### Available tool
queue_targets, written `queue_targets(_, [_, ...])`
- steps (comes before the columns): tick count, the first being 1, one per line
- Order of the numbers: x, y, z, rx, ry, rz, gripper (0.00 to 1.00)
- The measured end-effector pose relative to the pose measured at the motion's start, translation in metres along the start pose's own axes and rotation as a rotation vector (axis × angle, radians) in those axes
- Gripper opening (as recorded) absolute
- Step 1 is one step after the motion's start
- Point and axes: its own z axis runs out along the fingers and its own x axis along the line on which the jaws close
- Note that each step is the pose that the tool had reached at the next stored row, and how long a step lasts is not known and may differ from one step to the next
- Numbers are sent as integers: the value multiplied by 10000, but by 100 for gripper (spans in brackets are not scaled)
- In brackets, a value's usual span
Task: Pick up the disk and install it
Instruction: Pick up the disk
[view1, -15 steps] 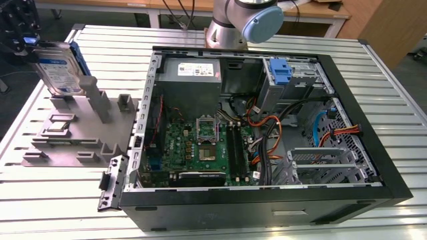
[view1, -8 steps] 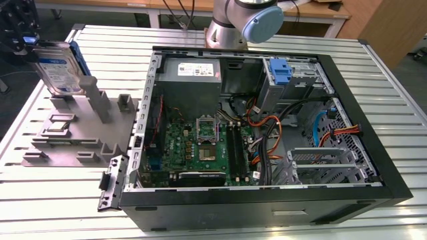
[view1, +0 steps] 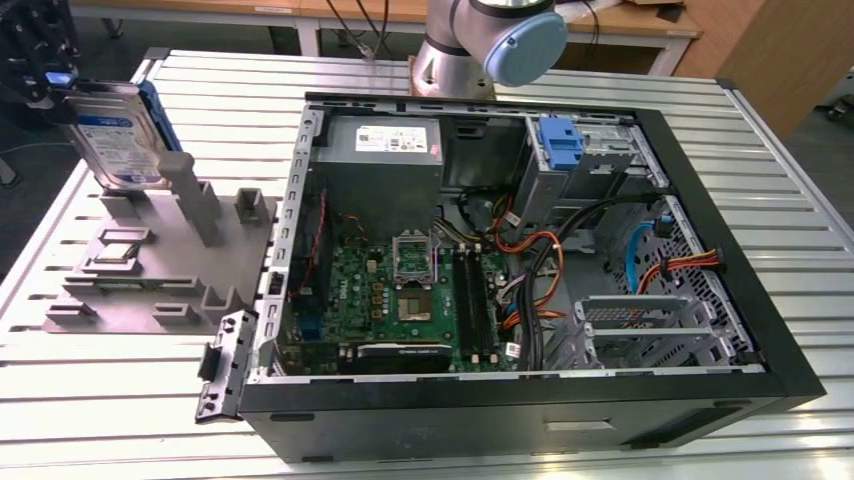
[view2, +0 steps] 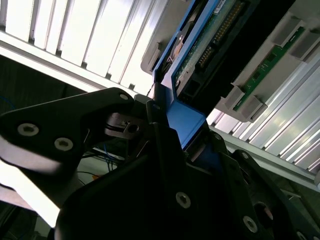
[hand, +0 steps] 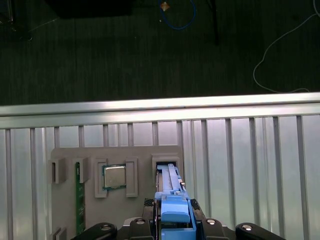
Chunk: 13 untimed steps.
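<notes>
**Disk clamped by its bracket at the fixture**

The risk, as I judge it, lies in the hold. The pincer (view2: 182, 131) is closed narrowly on the blue carrier bracket (view2: 186, 119) at the top edge of the disk (view1: 118, 135), not on the metal body. Plastic can flex, so the drive could tilt or slip between the fingers. A skewed drive might catch the walls of its slot in the grey fixture (view1: 147, 270) or knock the processor chip (hand: 114, 176) seated nearby.

The disk stands upright in the upper left of the exterior view, well apart from the open computer case (view1: 534, 250). Whether its lower edge sits in the slot I cannot tell.

The arm's base (view1: 487, 40) stands at top centre, on the far part of the slatted bench (view1: 120, 400). The pincer hangs at the upper left edge, wrist pointing straight down over the fixture.
</notes>
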Motion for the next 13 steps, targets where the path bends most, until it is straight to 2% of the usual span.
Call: queue_targets(13, [0, 0, -21, 0, 0, 0, 37])
